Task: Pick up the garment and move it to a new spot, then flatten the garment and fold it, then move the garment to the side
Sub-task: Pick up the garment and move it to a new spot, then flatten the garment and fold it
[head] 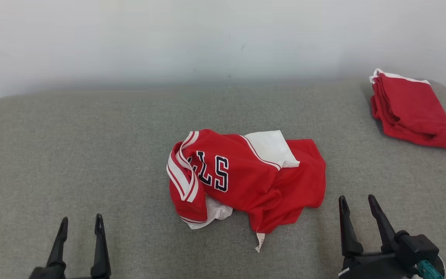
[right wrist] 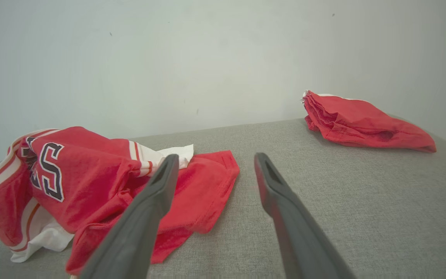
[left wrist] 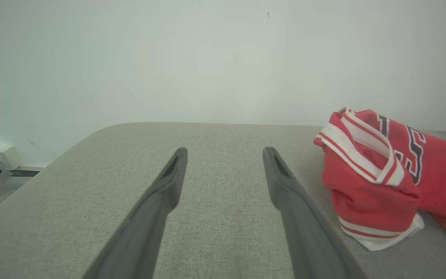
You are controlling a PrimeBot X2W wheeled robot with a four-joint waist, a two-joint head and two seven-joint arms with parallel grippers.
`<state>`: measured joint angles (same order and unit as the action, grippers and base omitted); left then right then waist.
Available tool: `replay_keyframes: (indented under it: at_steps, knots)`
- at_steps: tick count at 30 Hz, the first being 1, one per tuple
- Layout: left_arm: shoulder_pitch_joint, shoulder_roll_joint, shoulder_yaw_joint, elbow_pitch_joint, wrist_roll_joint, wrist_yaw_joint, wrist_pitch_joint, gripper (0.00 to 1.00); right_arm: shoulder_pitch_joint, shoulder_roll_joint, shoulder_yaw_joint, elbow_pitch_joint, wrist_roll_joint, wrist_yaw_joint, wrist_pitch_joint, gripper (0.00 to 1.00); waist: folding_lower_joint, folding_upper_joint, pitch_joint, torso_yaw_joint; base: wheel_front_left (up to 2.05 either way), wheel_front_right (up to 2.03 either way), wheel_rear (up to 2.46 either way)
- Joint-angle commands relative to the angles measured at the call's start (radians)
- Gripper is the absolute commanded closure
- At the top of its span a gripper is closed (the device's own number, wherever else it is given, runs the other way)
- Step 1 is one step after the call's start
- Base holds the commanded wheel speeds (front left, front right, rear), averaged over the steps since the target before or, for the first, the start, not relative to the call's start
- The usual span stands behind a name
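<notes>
you've got the crumpled red jersey [head: 242,182] heaped in the middle of the worktop [head: 91,155], your left pincer [head: 82,217] and right pincer [head: 357,198] both spread wide and empty, flanking its near side for the pickup, while a folded red pile [head: 412,110] sits clear at far right.

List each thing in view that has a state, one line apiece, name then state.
Red jersey, crumpled in a heap, unfolded, held by nothing.
Second red garment, folded, lying apart at the far right.
Left gripper, open, empty, clear of the jersey.
Right gripper, open, empty, near the jersey's right edge, not gripping it.
</notes>
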<state>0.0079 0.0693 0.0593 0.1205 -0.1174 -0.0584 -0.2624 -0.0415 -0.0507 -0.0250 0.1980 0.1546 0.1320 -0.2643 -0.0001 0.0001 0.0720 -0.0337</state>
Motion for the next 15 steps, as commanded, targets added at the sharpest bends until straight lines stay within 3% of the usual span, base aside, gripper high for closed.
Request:
replay_keyframes:
  at_steps: [1,15]
  knots:
    - [0.017,-0.006,0.001,0.005,0.013,-0.007,-0.002,0.0,0.017,0.001,-0.001,0.003,-0.004,-0.003,-0.001,0.0,0.0001,-0.0001,-0.015,0.009,0.0,0.0,0.0]
    - [0.083,-0.019,-0.015,-0.002,0.05,-0.003,-0.002,0.0,0.055,0.001,0.024,0.016,-0.01,-0.003,-0.001,0.0,0.0001,-0.0001,-0.05,0.004,0.0,0.0,0.0]
